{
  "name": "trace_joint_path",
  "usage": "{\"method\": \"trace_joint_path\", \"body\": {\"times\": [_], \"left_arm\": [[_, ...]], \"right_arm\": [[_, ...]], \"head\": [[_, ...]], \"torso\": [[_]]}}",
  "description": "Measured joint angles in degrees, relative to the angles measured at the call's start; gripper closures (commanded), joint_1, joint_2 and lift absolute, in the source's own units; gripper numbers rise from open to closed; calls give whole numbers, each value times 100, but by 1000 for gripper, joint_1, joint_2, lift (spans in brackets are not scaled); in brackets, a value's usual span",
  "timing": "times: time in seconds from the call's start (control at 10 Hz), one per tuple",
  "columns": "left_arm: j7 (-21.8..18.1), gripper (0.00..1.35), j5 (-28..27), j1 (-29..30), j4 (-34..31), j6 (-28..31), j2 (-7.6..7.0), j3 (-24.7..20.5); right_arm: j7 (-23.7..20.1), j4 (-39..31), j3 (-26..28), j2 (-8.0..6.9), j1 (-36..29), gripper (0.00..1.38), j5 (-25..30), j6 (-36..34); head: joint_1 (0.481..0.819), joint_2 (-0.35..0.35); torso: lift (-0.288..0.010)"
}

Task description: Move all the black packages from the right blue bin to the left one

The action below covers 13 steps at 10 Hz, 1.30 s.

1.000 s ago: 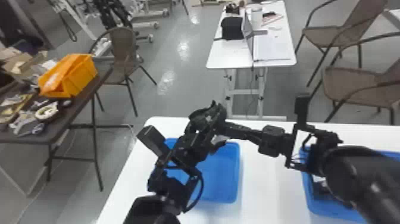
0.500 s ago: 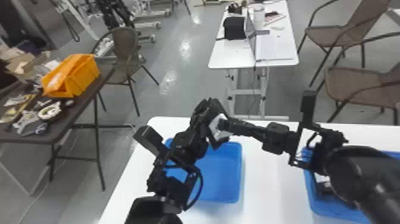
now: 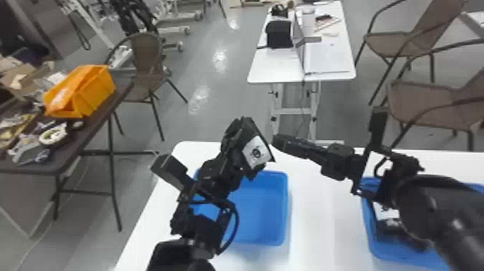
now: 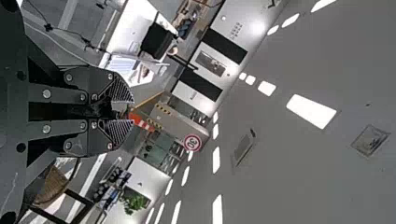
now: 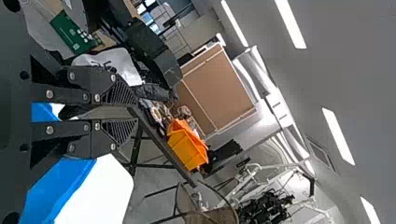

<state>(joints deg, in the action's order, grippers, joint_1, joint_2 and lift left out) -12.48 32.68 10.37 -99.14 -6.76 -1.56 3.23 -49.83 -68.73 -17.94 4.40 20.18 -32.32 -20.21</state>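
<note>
Right gripper [image 3: 275, 140] aloft, left bin [image 3: 257, 210] upright

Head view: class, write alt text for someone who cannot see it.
A robot's black left arm and right arm extend above a white table with a left blue bin and a right blue bin, where dark packages lie partly hidden.

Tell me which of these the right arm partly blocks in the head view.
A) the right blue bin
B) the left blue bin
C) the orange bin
A: in the head view the right arm crosses in front of the right blue bin, with dark contents showing only in part beside it.
</note>
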Motion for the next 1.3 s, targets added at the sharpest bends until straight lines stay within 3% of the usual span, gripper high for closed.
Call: {"method": "trace_joint_path", "body": {"times": [0.1, 0.3, 0.6, 0.8, 0.9, 1.0, 1.1, 1.3], "left_arm": [[0, 1220, 2, 3, 33, -59, 0, -14], [-1, 1220, -128, 22, 271, -265, -35, -98], [-71, 1220, -1381, 27, 1129, -831, -38, -395], [-322, 1173, -2161, -119, 1885, -1333, -30, -514], [-329, 731, -2274, -261, 2379, -1776, 10, -504], [-322, 203, -2351, -355, 2693, -2039, 111, -575], [-324, -2, -2451, -371, 2770, -2220, 138, -685], [-320, 144, -2454, -366, 2780, -2738, 148, -702]], "right_arm": [[0, 9, 69, 1, -41, 18, 23, 71], [372, -429, 547, 9, -432, 254, 683, 226], [904, -1208, 1314, 20, -1251, 331, 1714, 213], [958, -1403, 1480, 41, -1461, 331, 2049, 211], [951, -1401, 1492, 59, -1477, 331, 2124, 214], [949, -1385, 1495, 70, -1481, 331, 2162, 216], [949, -1386, 1496, 82, -1485, 331, 2179, 216], [978, -1533, 1506, 125, -1550, 331, 2295, 172]], "head": [[695, 231], [695, 208], [695, 168], [695, 139], [695, 133], [695, 131], [695, 138], [695, 140]], "torso": [[0], [0], [0], [0], [0], [0], [0], [0]]}}
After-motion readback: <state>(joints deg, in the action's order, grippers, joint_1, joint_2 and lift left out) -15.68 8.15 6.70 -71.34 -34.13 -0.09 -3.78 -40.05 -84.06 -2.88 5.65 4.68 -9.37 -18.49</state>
